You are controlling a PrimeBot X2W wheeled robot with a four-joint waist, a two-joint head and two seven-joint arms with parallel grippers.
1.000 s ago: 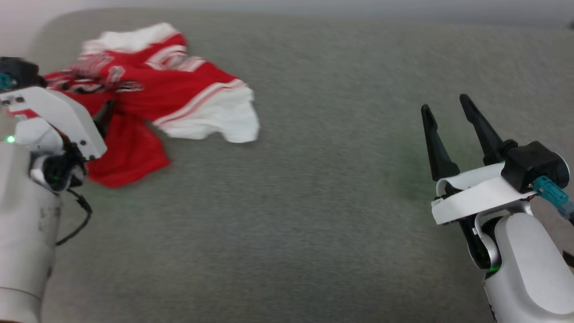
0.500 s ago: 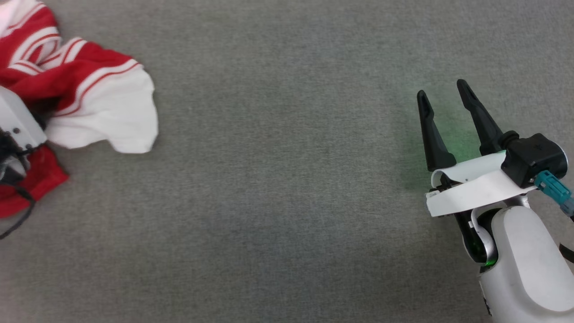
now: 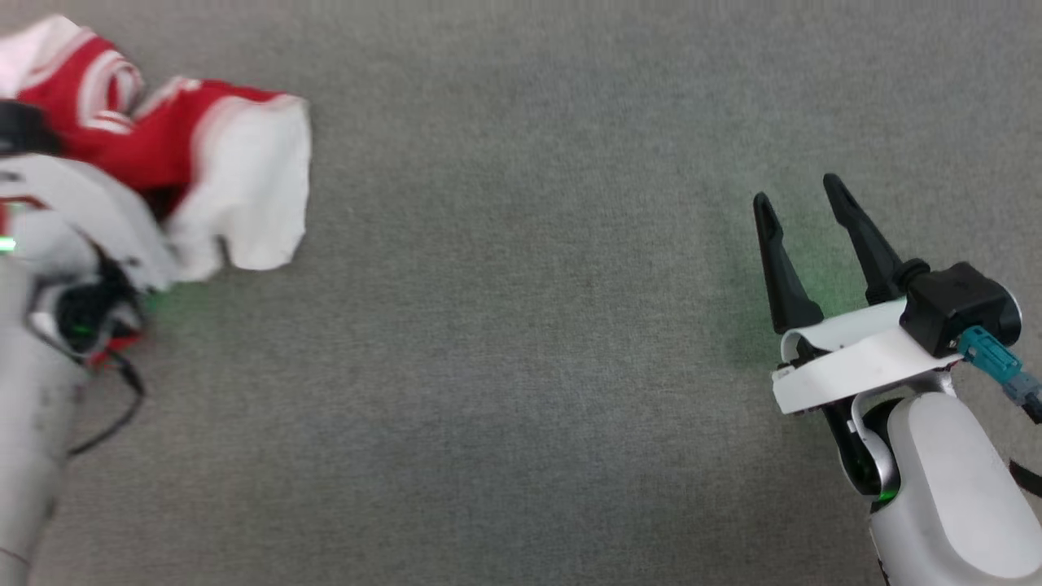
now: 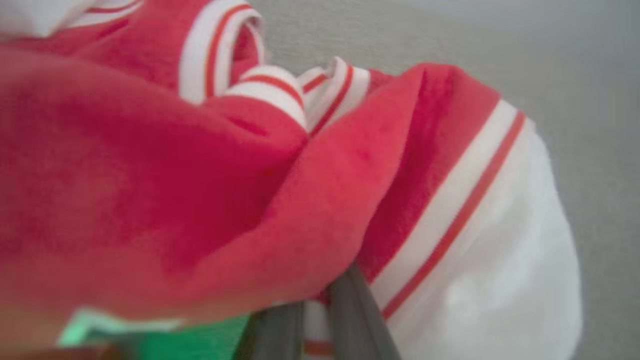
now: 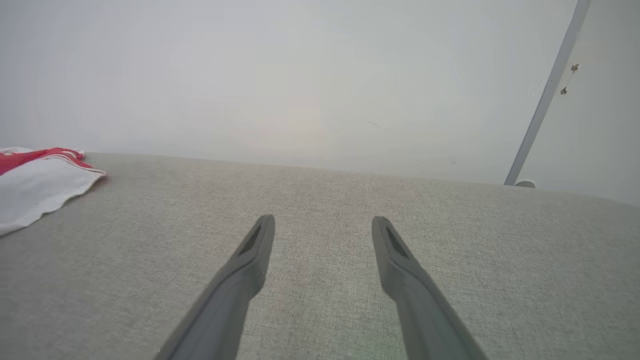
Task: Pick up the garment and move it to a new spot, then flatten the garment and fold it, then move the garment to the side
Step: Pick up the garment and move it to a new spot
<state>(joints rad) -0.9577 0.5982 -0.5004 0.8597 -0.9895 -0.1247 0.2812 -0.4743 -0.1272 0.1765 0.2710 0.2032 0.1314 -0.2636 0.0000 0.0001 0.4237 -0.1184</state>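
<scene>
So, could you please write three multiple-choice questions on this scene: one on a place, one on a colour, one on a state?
1. Where in the head view is the garment? A. upper left B. centre C. lower right
2. What colour is its sleeve? A. blue B. white C. black
3. How is the right claw? A. shut on the garment B. shut, empty C. open, empty
Answers: 1 A, it is bunched at the upper left; 2 B, the sleeve is plain white; 3 C, its fingers stand apart over the bare grey surface.
</scene>
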